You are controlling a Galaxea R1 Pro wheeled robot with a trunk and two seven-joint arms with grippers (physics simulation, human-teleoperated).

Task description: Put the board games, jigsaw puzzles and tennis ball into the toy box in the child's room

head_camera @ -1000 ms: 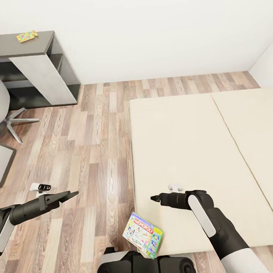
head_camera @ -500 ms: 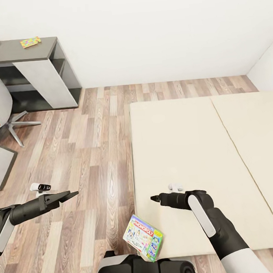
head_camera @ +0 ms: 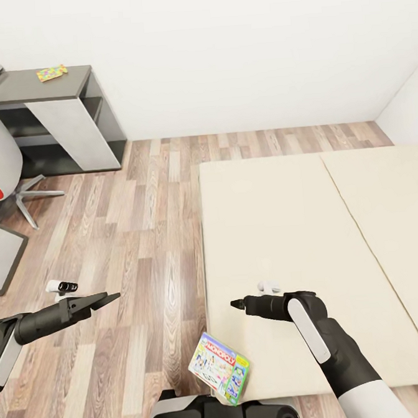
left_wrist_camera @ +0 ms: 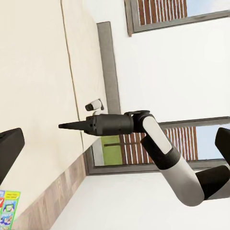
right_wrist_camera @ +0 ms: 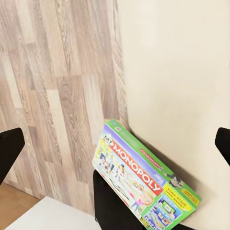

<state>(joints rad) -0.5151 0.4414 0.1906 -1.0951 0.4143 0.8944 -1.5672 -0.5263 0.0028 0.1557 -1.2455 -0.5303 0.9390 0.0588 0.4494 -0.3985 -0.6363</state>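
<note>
Monopoly board game (head_camera: 219, 365): one purple-blue carton, green-edged, lying tilted at the near corner of the bed (head_camera: 312, 251), part on the cream top and part overhanging the wood-plank floor (head_camera: 136, 239), just ahead of the robot's dark base (head_camera: 217, 414). In the right wrist view the same carton (right_wrist_camera: 143, 177) is leaning across the bed edge, printed face showing.

Jigsaw puzzle (head_camera: 52, 73): one thin multicoloured square, resting flat on the dark grey shelf section of the worktop (head_camera: 38, 87) at the far left, against the white wall.

Swivel chair (head_camera: 1, 180): red and white, standing beside the worktop, partly cut off by the frame edge.

Left pincer (head_camera: 106, 298): hovering over the floor, well apart from the carton, holding nothing; fingers showing at opposite edges of the left wrist view, spread wide.

Right pincer (head_camera: 237, 304): hanging over the bed near its left edge, above and apart from the carton, carrying nothing; fingers sitting at the far edges of the right wrist view, spread wide.
</note>
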